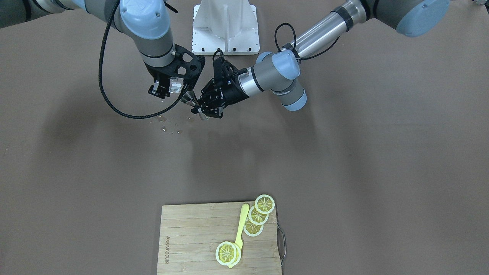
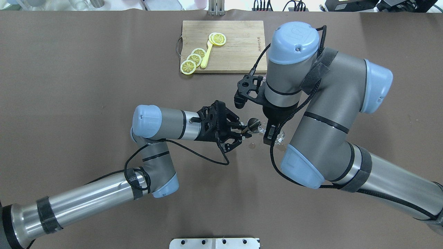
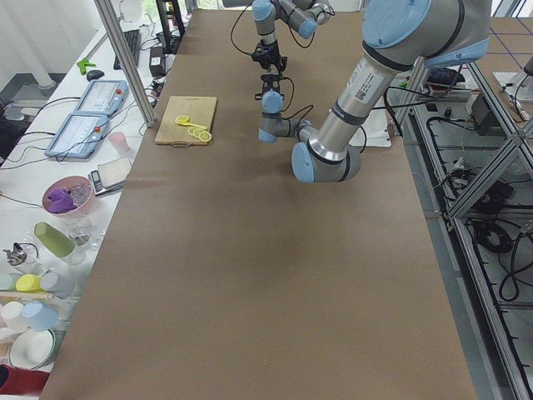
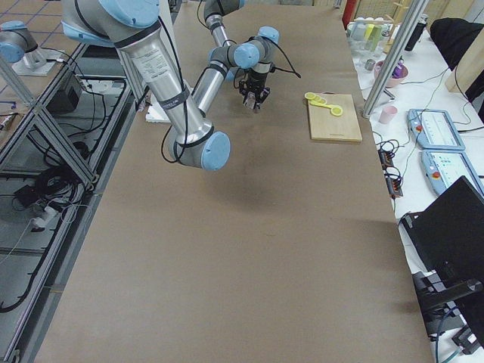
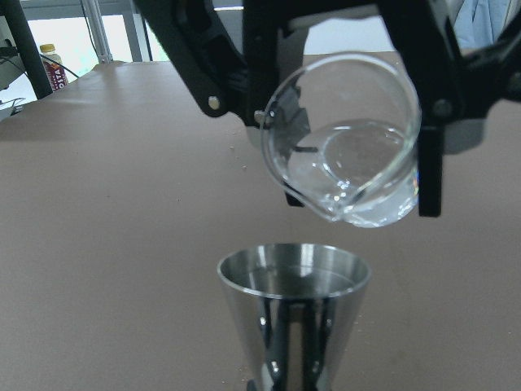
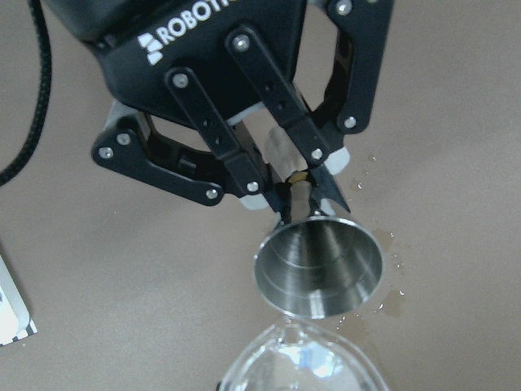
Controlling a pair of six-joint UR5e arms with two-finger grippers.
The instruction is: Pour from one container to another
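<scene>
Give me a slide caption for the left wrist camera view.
Right claw holds a glass beaker of clear liquid tilted, spout down, above the open steel jigger.

White "ROBOT", the rest cut off by the frame, on the black body of the left gripper (image 6: 297,192) in the right wrist view. The blue joint cap (image 2: 294,36) on the right arm has an embossed mark that looks like "UR". The cutting board (image 1: 198,229) at the table's far edge has a burnt-in brand along the side opposite its handle, letters too soft to read. The sticker (image 3: 362,83) on the near arm's forearm has black print, too small to read.
</scene>
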